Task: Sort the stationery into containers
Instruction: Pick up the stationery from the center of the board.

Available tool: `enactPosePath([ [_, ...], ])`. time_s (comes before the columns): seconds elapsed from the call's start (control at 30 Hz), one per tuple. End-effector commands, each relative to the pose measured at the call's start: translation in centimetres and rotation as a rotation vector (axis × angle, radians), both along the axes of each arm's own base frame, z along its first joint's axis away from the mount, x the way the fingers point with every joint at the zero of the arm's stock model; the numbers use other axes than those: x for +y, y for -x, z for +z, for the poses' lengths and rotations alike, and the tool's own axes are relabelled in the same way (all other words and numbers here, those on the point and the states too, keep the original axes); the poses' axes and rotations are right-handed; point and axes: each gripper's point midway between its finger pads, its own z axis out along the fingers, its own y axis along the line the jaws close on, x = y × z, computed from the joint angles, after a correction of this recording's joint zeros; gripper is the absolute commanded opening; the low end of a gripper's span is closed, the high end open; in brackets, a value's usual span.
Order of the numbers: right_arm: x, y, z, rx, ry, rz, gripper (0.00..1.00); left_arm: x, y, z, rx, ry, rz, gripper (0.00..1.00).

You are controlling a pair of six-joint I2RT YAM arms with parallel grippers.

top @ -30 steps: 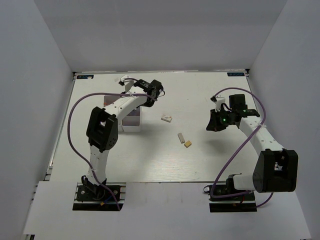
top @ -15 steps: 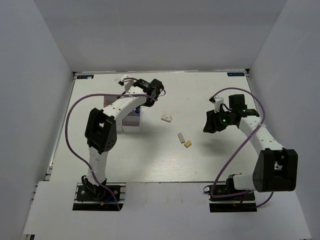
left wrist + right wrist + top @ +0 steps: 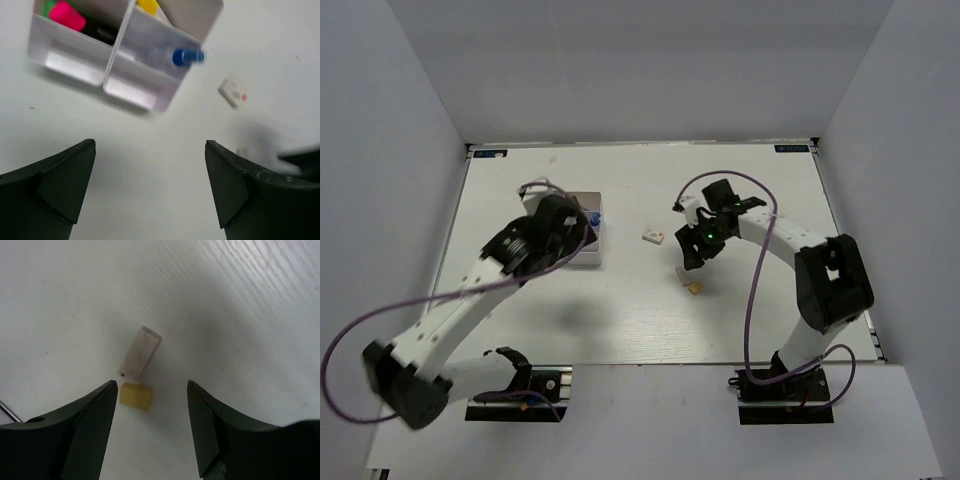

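right gripper (image 3: 151, 386) hangs over the table (image 3: 620, 320) with its jaws spread wide and nothing held between them. in the right wrist view the tan eraser (image 3: 136, 396) lies flat on the table in the gap between the two fingertips. it is closer to the finger on the left of that view, and neither finger touches it. the white eraser (image 3: 141, 353) lies just beyond it, tilted, with its near end just beside the tan one; whether the two touch cannot be told. from above, the right arm reaches in towards the middle of the table. the tan eraser shows just below the gripper, and the white one shows beside it.

left gripper (image 3: 150, 145) is also wide open and holds nothing, above bare table near one end of the box (image 3: 75, 62). the box sits on the left half of the table, well apart from the two erasers. the left wrist view is a little blurred, but a divider shows running down the length of the box. the glue bottle (image 3: 187, 56) lies in the column on the right of that view, its blue cap by the side wall. a highlighter (image 3: 67, 15) with a pink-red cap lies in the other column, with a green cap beside it at the picture's edge. a small white block (image 3: 232, 92) with a red mark lies on the table between the box and the erasers, apart from both.
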Motion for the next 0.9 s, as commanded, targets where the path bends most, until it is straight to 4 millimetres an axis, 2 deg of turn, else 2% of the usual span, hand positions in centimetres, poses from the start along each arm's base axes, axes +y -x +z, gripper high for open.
enactPosePath([
  [0.0, 1.4, -1.5, -0.6, -0.023, 0.082, -0.024, 0.64, -2.7, 3.4, 0.9, -0.101, 0.16, -0.296, 1.0],
  [0.03, 2.2, -1.5, -0.6, -0.031, 0.087, -0.012, 0.66, -2.1, 4.8, 2.1, -0.145, 0.205, -0.299, 1.0],
  [0.1, 2.7, -1.3, -1.5, -0.019, 0.118, -0.019, 0.66, -1.1, 6.8, 0.4, -0.094, 0.199, -0.317, 1.0],
  [0.13, 3.4, -0.9, -1.9, -0.024, 0.129, -0.002, 0.66, -0.9, 7.4, 0.4, -0.092, 0.205, -0.324, 1.0],
  [0.17, 3.3, -0.7, -2.5, -0.012, 0.152, -0.008, 0.66, -0.5, 8.4, 0.5, -0.094, 0.216, -0.334, 1.0],
  [0.23, 3.8, -0.1, -3.1, 0.005, 0.169, 0.0, 0.66, -0.6, 8.9, 1.3, -0.119, 0.244, -0.353, 1.0],
  [0.33, 4.0, 0.7, -4.0, 0.016, 0.204, 0.007, 0.6, -0.6, 9.0, 3.1, -0.185, 0.254, -0.387, 1.0],
  [0.37, 4.0, 1.1, -4.4, 0.014, 0.228, 0.012, 0.55, -0.8, 8.8, 4.4, -0.219, 0.262, -0.394, 1.0],
  [0.43, 3.8, 1.5, -4.9, 0.013, 0.26, 0.006, 0.49, -1.0, 8.3, 5.3, -0.237, 0.243, -0.413, 1.0],
  [0.47, 3.9, 1.8, -4.9, 0.016, 0.268, 0.012, 0.44, -1.1, 8.1, 6.6, -0.262, 0.244, -0.421, 1.0],
  [0.5, 3.9, 2.0, -4.9, 0.019, 0.27, 0.014, 0.34, -1.2, 7.9, 7.1, -0.271, 0.238, -0.427, 1.0],
  [0.53, 4.1, 2.2, -4.7, 0.013, 0.266, 0.028, 0.29, -1.3, 7.7, 7.6, -0.279, 0.228, -0.436, 1.0],
  [0.6, 4.6, 2.6, -4.1, 0.019, 0.233, 0.053, 0.16, -1.7, 7.0, 10.0, -0.342, 0.233, -0.45, 1.0],
  [0.63, 5.0, 2.3, -3.6, 0.001, 0.217, 0.092, 0.13, -2.1, 6.9, 10.6, -0.353, 0.237, -0.467, 1.0],
  [0.67, 6.0, 3.1, -2.6, 0.017, 0.16, 0.136, 0.1, -2.0, 6.8, 12.5, -0.4, 0.248, -0.472, 1.0],
  [0.7, 7.2, 2.3, -0.8, -0.016, 0.117, 0.163, 0.05, -2.4, 6.6, 13.5, -0.429, 0.252, -0.49, 1.0],
  [0.73, 7.3, 2.3, -0.2, -0.031, 0.108, 0.228, 0.03, -2.7, 6.6, 15.1, -0.462, 0.271, -0.501, 1.0],
  [0.77, 9.1, 3.0, 1.4, -0.006, 0.034, 0.29, 0.02, -2.8, 6.7, 16.0, -0.489, 0.273, -0.518, 1.0],
  [0.8, 9.8, 2.6, 3.1, -0.03, 0.007, 0.351, 0.0, -3.1, 6.4, 17.0, -0.516, 0.274, -0.532, 1.0],
  [0.83, 10.5, 2.5, 3.5, -0.041, -0.012, 0.401, 0.0, -3.3, 6.5, 18.3, -0.543, 0.289, -0.54, 1.0],
  [0.87, 12.2, 2.6, 5.4, -0.07, -0.077, 0.478, 0.0, -3.5, 6.7, 19.1, -0.567, 0.292, -0.566, 1.0],
])
